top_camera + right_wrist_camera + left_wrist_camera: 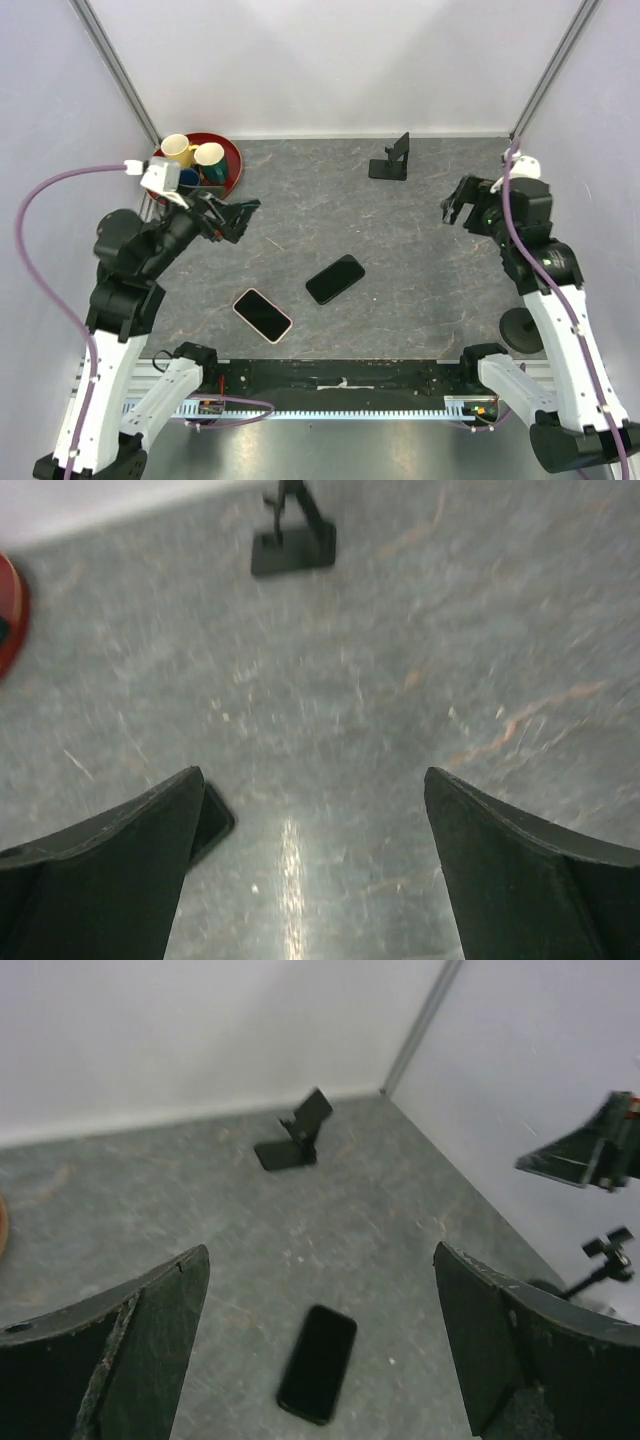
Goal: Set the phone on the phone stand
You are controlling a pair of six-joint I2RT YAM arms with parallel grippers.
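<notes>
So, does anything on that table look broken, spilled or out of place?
Nothing looks broken or spilled. The only oddity: a black phone and a pale-rimmed phone lie flat at skewed angles, while the phone stand sits empty near the back wall.

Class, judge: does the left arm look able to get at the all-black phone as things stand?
Probably yes: the open left gripper faces the black phone across bare table, with nothing between; the pink-edged phone lies aside.

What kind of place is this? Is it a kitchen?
Probably a robot testing booth, not a kitchen: a left arm and a right arm bolted to a grey table, plain white walls, and a phone stand set out.
</notes>
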